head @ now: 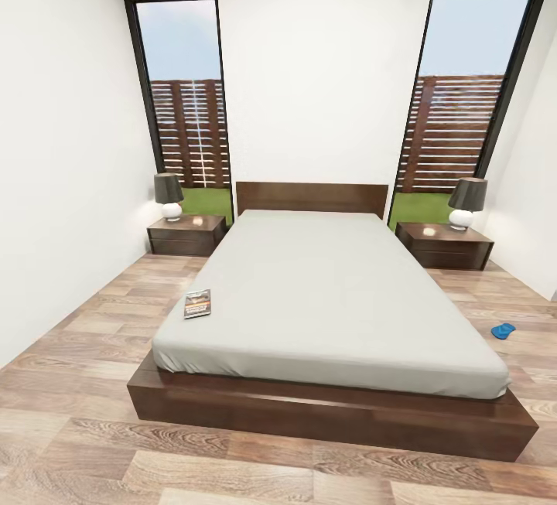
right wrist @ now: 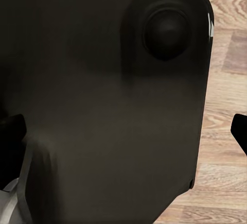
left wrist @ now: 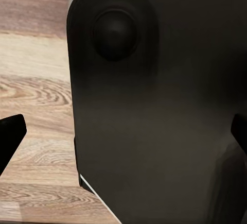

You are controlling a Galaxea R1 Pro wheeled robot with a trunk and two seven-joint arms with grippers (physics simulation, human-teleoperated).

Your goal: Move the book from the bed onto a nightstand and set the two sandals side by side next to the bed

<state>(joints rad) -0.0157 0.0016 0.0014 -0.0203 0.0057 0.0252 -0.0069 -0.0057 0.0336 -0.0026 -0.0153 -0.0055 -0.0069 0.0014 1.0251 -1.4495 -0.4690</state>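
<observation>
Here, both grippers spread wide, empty; book (head: 197, 304) on bed (head: 325, 288), left edge

In the left wrist view we see a large black rounded panel (left wrist: 154, 110) of the robot's own body close before the camera, with 1 round black knob (left wrist: 115, 32) set near its curved corner. Beside it lies light wood-plank floor (left wrist: 36, 80). The left gripper (left wrist: 123, 136) stands with its 2 dark fingertips (left wrist: 10, 134) wide apart at opposite edges, nothing between them but the panel behind.
</observation>
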